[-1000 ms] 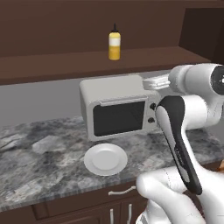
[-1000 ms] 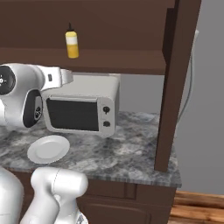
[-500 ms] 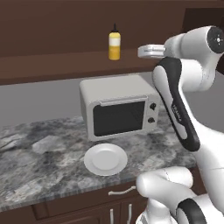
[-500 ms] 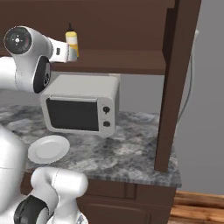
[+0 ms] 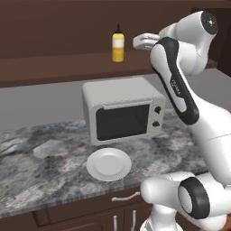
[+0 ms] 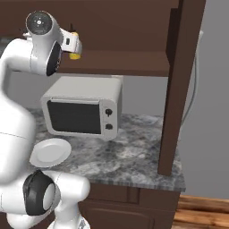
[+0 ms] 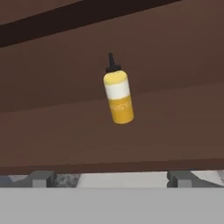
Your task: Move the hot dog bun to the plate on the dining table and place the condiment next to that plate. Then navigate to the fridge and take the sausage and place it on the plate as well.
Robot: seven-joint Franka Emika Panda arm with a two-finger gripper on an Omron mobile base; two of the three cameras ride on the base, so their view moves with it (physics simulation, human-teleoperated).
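The condiment (image 5: 118, 43) is a slim yellow squeeze bottle with a white band and a dark nozzle, standing upright on a dark wooden shelf (image 5: 54, 67). My gripper (image 5: 141, 41) is raised to shelf height just right of the bottle, pointing at it, open and holding nothing. In the hand view the condiment (image 7: 118, 95) sits centred ahead, tilted by the camera's roll, well beyond my open gripper (image 7: 109, 177). From the right base view the condiment (image 6: 74, 55) peeks out behind my hand (image 6: 69, 41). The hot dog bun, dining table and sausage are out of view.
A grey microwave (image 5: 124, 110) stands on the marbled wall counter (image 5: 40, 167) under the shelf. A bright white plate (image 5: 108, 164) lies before it. A dark wooden post (image 6: 175, 89) ends the counter, with the grey fridge (image 6: 199, 103) beyond it.
The arm has swung up from in front of the microwave to shelf height, bringing the hand near the yellow bottle. The jaws stayed open.
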